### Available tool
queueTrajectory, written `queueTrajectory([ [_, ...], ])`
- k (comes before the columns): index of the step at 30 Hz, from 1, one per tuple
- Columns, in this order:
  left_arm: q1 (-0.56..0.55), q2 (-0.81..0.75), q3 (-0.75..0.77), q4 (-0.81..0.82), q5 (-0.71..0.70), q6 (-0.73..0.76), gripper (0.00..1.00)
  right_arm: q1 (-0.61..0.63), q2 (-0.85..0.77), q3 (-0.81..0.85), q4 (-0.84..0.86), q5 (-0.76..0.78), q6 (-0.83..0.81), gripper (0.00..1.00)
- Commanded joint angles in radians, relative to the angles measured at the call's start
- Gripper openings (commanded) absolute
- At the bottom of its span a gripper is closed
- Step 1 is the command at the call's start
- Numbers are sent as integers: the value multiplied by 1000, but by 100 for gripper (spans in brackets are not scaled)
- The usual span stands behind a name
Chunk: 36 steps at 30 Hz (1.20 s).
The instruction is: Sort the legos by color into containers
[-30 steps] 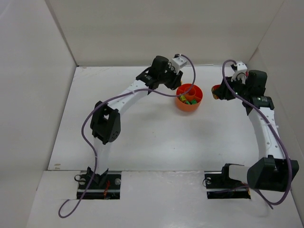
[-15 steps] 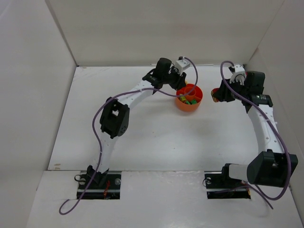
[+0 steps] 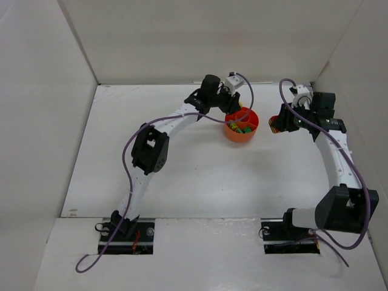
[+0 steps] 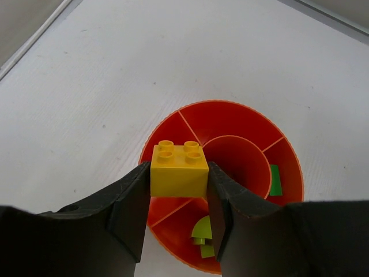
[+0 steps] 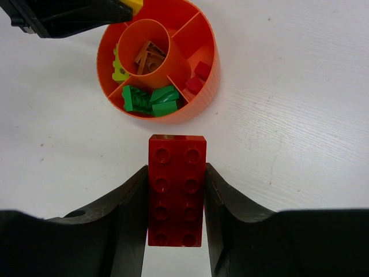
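Note:
The orange divided bowl (image 3: 242,124) stands at the back middle of the table, also in the left wrist view (image 4: 230,124) and the right wrist view (image 5: 204,69). My left gripper (image 4: 179,173) is shut on a yellow square brick (image 4: 179,164), held just above the bowl's back rim. My right gripper (image 5: 176,196) is shut on a long red brick (image 5: 176,187), right of the bowl and clear of it. In the bowl lie green bricks (image 5: 151,98), lime bricks (image 5: 119,72), small red bricks (image 5: 198,77) and brown bricks (image 5: 149,56) in the central cup.
White walls close in the table at the back and on both sides. My left arm (image 3: 163,124) arches over the table's left middle, and my right arm (image 3: 336,157) runs along the right wall.
My left gripper has moved right to the bowl's rim with the yellow brick. My right gripper has come down slightly with the red brick.

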Motion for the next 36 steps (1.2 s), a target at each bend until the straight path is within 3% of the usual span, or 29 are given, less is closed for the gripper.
queueTrajectory([
  [1,5,0,50,49,31,-16,38,-9,-1,51,10,-19,-18,6],
  [12,5,20,70,60,31,-36,44,-9,-1,51,10,-19,-18,7],
  [17,5,20,70,51,31,-36,62,-9,-1,51,10,-32,-18,7],
  [29,5,-1,70,42,42,-45,67,-9,8,51,10,-32,-28,7],
  [34,16,-75,70,23,111,-45,78,-9,-13,51,54,-105,-28,7],
  [36,25,-113,50,0,137,-36,78,-9,-22,42,82,-183,-28,7],
])
